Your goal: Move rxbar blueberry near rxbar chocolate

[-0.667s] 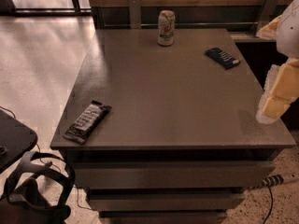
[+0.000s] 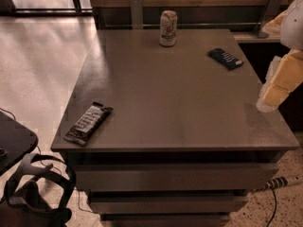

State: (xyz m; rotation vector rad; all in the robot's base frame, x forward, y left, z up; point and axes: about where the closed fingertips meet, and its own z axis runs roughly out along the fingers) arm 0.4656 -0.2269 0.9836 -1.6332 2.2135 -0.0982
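Observation:
The rxbar blueberry (image 2: pixel 226 58) is a small dark navy bar lying flat at the back right of the grey table (image 2: pixel 180 108). The rxbar chocolate (image 2: pixel 88 123) is a longer black-brown bar with whitish lettering, lying at the front left corner near the table's edge. The two bars are far apart, on opposite corners. My gripper is in view. Its pale white and yellow parts show at the right edge, beside and above the table's right side.
A pale drink can (image 2: pixel 168 28) stands upright at the back middle of the table. Drawers sit under the tabletop. A dark object with cable loops (image 2: pixel 33 193) lies on the floor at the lower left. A wooden wall with metal posts runs along the back.
The gripper at the right edge has shifted slightly. The bars and the can have not moved.

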